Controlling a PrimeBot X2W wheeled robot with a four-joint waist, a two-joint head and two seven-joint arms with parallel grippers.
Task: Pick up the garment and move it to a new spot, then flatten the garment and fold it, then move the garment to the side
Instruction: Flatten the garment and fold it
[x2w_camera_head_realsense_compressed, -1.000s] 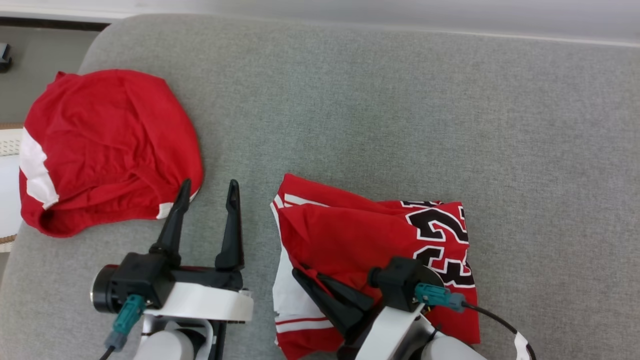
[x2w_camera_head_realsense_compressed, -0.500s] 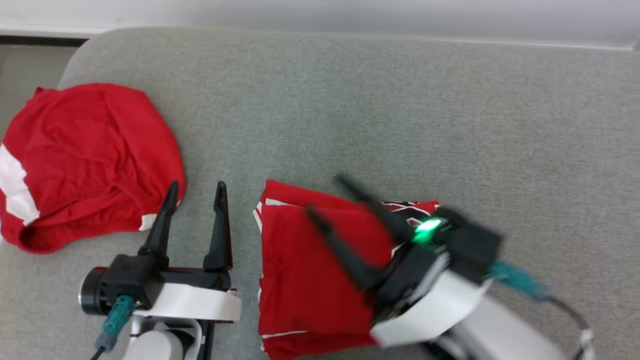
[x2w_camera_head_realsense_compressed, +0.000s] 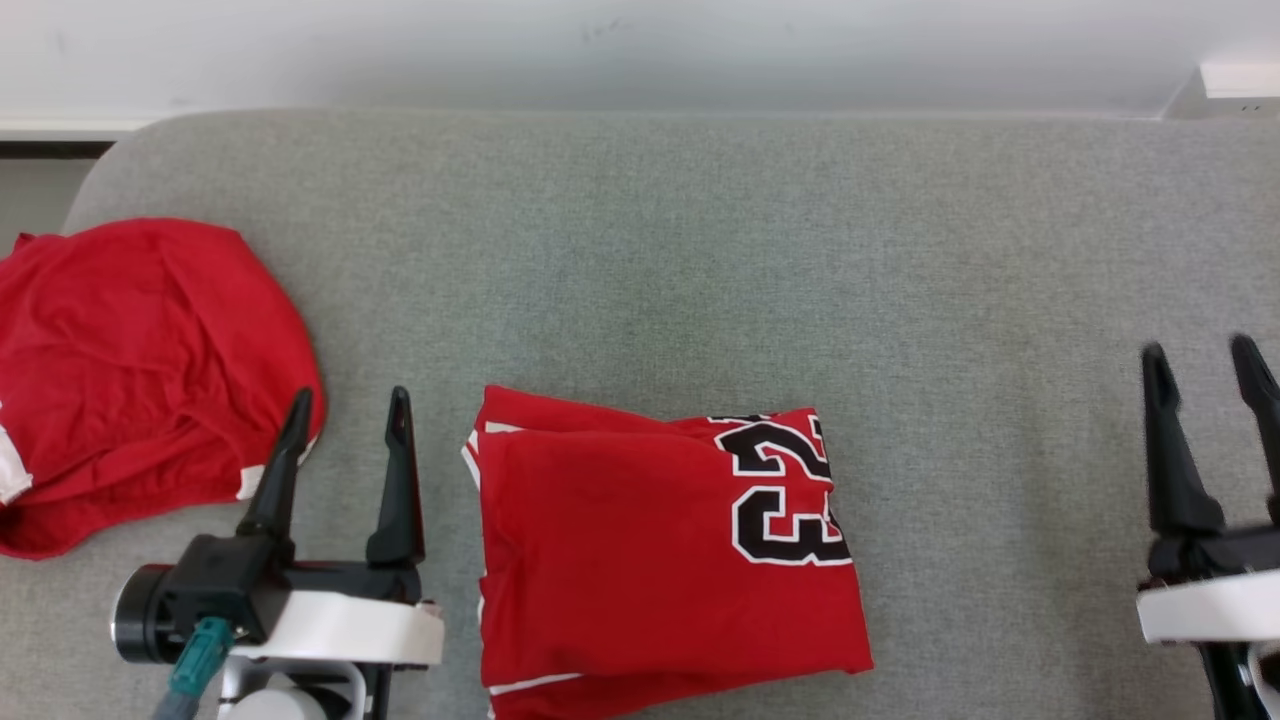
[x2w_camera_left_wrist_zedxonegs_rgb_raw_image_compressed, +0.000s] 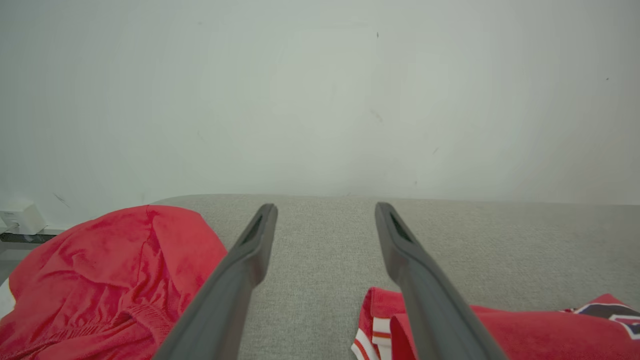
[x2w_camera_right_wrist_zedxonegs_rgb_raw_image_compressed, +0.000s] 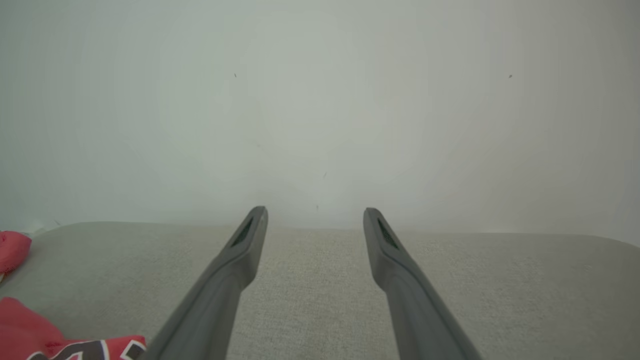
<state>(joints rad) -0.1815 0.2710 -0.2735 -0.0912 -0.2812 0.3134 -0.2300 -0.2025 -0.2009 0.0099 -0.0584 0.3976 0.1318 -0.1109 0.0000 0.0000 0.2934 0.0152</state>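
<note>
Swung clear of the jersey (x2w_camera_head_realsense_compressed: 640, 560), the right fingers (x2w_camera_head_realsense_compressed: 1165, 450) now stand well to its right. A second ago they were pinched on its near part. The head camera has shifted too. They are spread wide with nothing between them, and the right wrist view shows the same gap (x2w_camera_right_wrist_zedxonegs_rgb_raw_image_compressed: 235, 270) over bare fabric.

Part of that arm is cut off by the frame's right edge, and the outer finger there is blurred. The jersey lies folded flat, red with a black-and-white "23" on its right part. Its near edge runs off the bottom of the head view. Just left of the jersey, the left fingers (x2w_camera_head_realsense_compressed: 397, 470) are also fully parted and empty. Further left lies a rumpled red cloth (x2w_camera_head_realsense_compressed: 130, 370), cut off by the frame's left edge. One left fingertip overlaps its hem in the head view, but whether they touch cannot be told. In the right wrist view a small part of the jersey shows at the lower left.

The desk (x2w_camera_head_realsense_compressed: 700, 250) is covered in grey woven fabric, and its corner far left of the jersey is rounded. Beyond the jersey stands a pale wall (x2w_camera_head_realsense_compressed: 600, 50) with faint marks, and a white box (x2w_camera_head_realsense_compressed: 1238, 80) sits at its far right.
</note>
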